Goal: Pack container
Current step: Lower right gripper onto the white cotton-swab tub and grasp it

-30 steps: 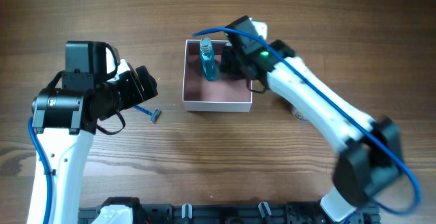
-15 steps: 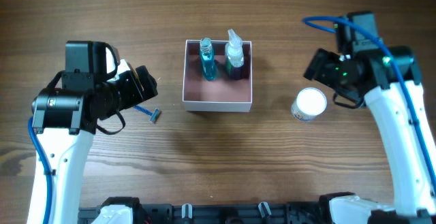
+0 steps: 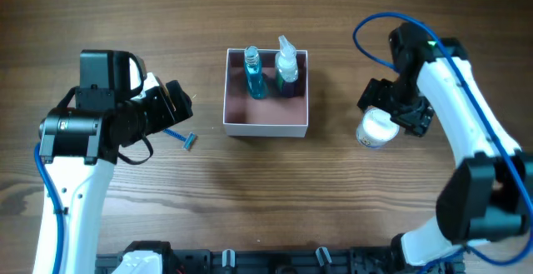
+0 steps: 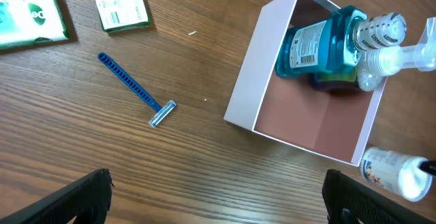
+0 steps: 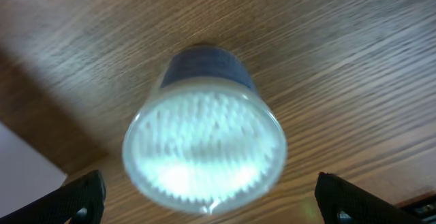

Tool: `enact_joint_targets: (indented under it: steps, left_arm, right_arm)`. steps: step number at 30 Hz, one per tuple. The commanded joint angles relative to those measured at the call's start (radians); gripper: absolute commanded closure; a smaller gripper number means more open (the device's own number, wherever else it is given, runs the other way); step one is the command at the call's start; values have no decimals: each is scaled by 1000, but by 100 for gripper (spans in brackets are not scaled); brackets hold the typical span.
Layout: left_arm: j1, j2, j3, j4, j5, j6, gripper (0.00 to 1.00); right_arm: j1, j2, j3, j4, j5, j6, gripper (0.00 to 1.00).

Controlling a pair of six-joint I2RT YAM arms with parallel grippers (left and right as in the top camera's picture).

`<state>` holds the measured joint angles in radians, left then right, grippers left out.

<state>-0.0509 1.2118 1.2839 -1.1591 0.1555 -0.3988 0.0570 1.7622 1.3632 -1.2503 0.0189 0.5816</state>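
White arm links (image 3: 79, 203), black joint housings (image 3: 100, 74), blue cables (image 3: 355, 34), fingertips (image 4: 78, 198) apparently black

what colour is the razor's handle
The razor has a blue handle; the left wrist view shows it best.

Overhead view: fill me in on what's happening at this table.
The robot is packing the container, which holds a blue bottle and a spray bottle. The right gripper, jaws open, hovers over the white-lidded jar beside it. The left gripper is open, near a razor.
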Motion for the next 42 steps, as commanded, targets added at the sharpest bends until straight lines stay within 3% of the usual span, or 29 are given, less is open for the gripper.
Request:
enact_joint_targets:
  steps: [1, 17, 25, 34, 42]
  left_arm:
    - [-4, 0, 18, 3, 4, 2, 0]
    - [-4, 0, 18, 2, 4, 2, 0]
    - [-4, 0, 18, 2, 4, 2, 0]
    - [-4, 0, 18, 2, 4, 2, 0]
    - [-4, 0, 18, -3, 4, 2, 0]
  right_arm:
    - [-2, 57, -18, 22, -21, -6, 0]
    - [-2, 109, -70, 83, -77, -32, 2]
    - [-2, 109, -70, 84, -77, -32, 24]
    - [-2, 109, -69, 87, -77, -32, 38]
    - [-2, 100, -65, 101, -69, -34, 96]
